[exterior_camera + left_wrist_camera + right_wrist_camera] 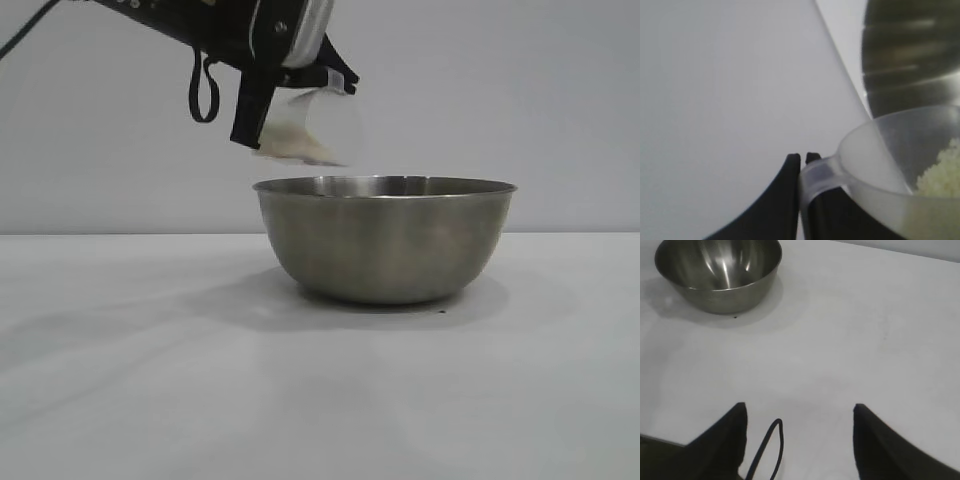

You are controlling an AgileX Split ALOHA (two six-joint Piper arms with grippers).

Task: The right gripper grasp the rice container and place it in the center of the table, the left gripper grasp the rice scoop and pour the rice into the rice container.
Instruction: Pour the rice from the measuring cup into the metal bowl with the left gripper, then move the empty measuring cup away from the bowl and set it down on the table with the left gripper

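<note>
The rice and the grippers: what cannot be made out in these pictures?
- Rice container inside: exterior view, hidden by its wall.
- Rice amount: left wrist view, cut by the edge.
- Rice scoop mouth: exterior view, blurred.
- Right gripper: absent from the exterior view.

The exterior view sits low, nearly level with the table [150, 380], and looks straight across it at a plain wall; the rice container [385, 240] stands close, filling the center of the frame. The left wrist view looks from just behind the left gripper [803, 159] at lower center, very near the rice scoop [890, 165] at lower right, with the container's steel wall at upper right. The right wrist view looks down and forward over the tabletop from farther back, the right gripper [800, 412] along the bottom edge and the container at upper left. All 3 views share the container.
</note>
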